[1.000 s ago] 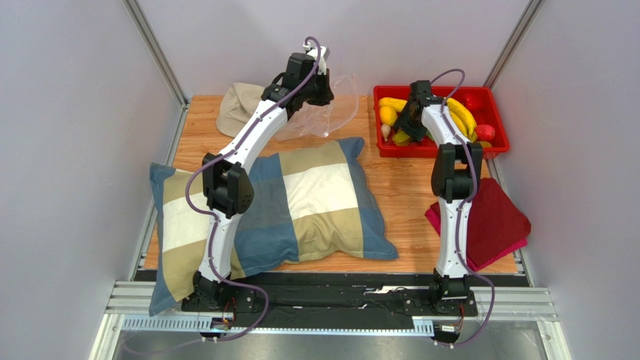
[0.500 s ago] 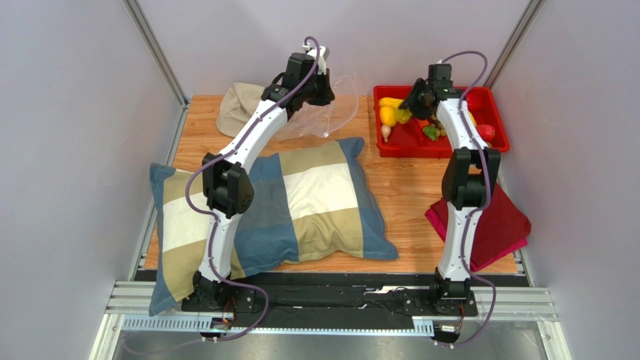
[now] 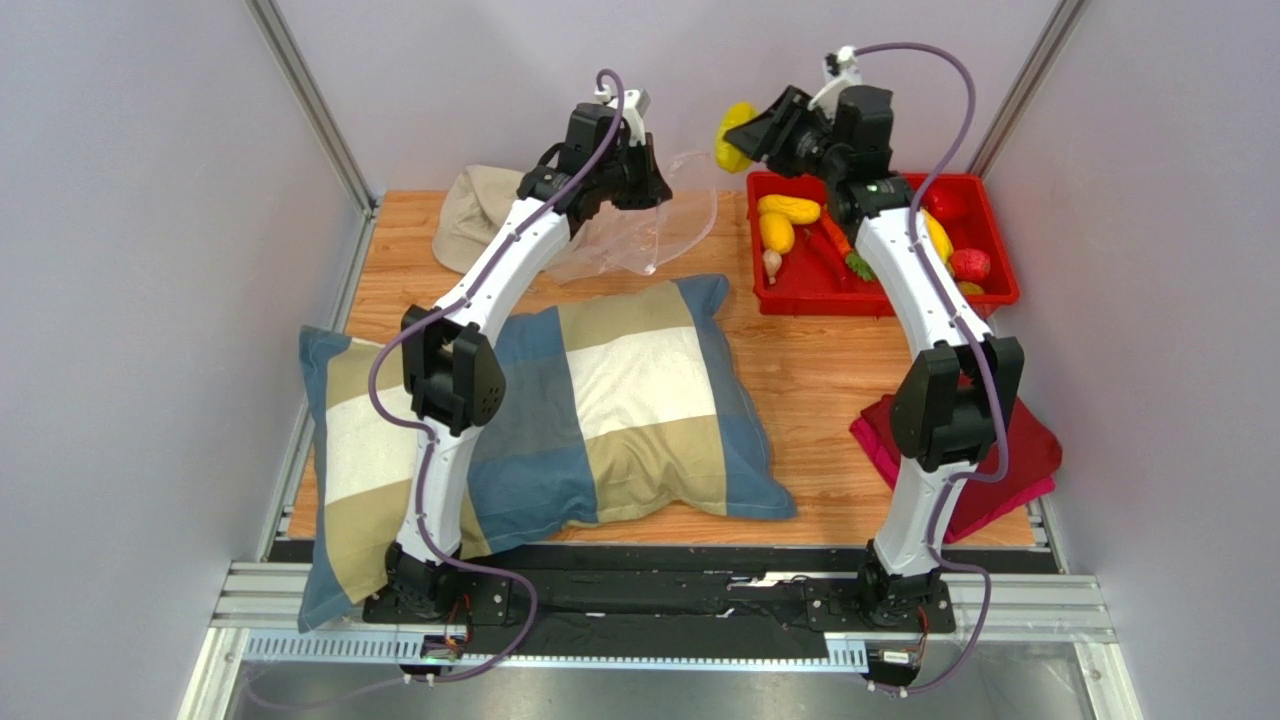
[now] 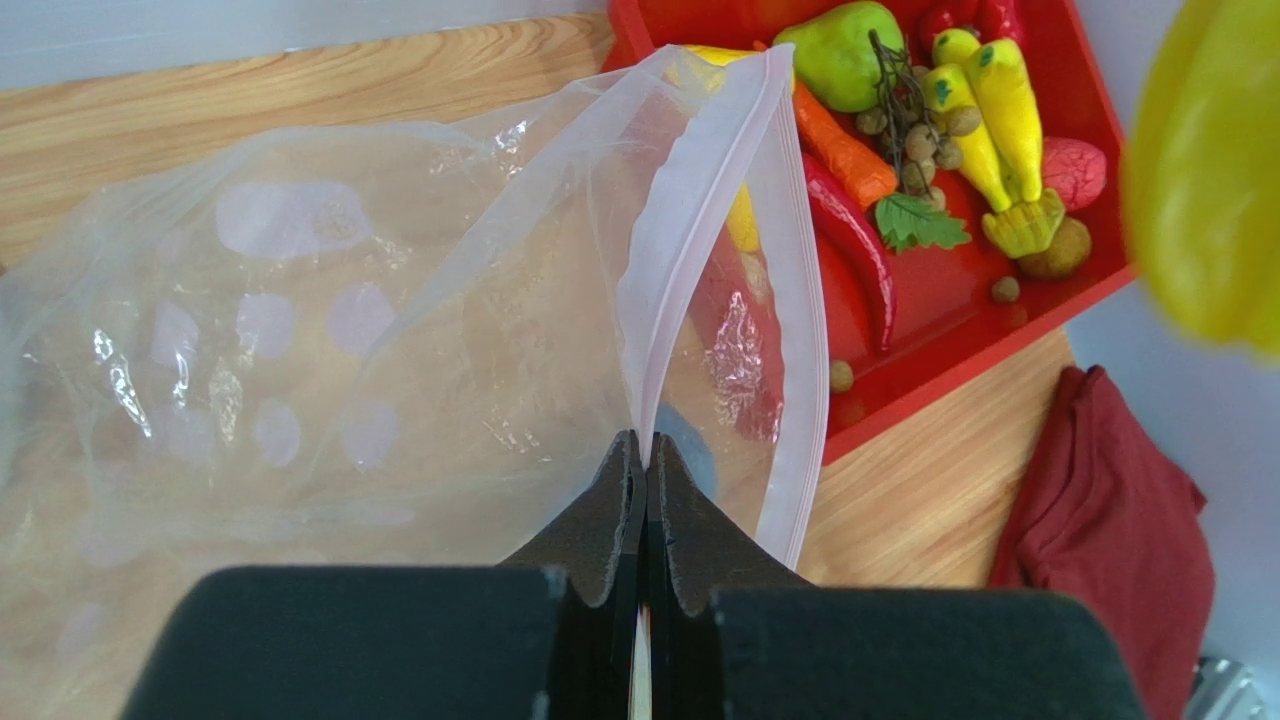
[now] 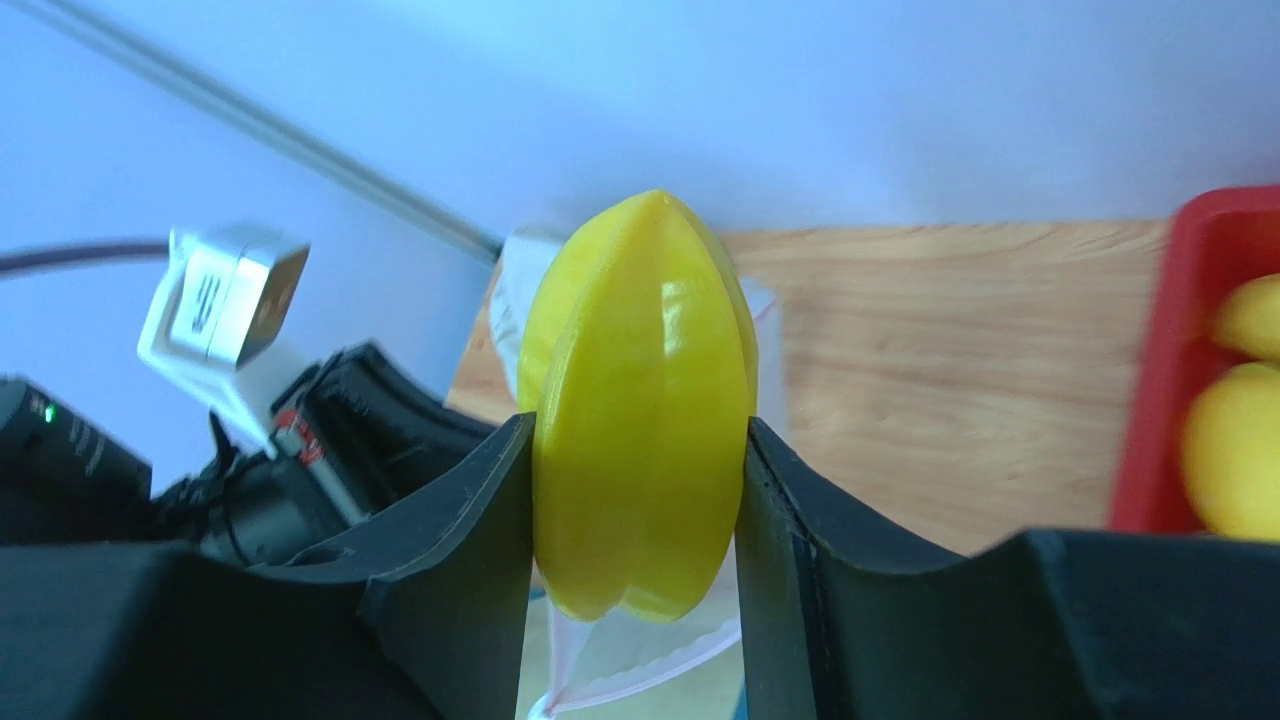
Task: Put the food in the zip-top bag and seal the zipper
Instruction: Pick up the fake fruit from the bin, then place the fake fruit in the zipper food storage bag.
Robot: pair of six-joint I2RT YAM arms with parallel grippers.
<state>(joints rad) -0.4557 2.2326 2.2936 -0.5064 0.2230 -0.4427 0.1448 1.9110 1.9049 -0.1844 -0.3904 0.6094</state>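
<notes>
While the zip-top bag point(image 4: 301, 345) is held up by its zipper point(image 4: 684, 225) in the closed L gripper point(image 4: 646, 468), a yellow toy fruit point(image 5: 643, 345) is clamped upright in the R gripper point(image 5: 639, 443), raised just right of the bag mouth.

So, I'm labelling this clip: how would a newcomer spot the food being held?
Start at the red tray, far right on the table. Just left of it, the right gripper holds a ridged yellow fruit aloft, the only food outside the tray.
</notes>
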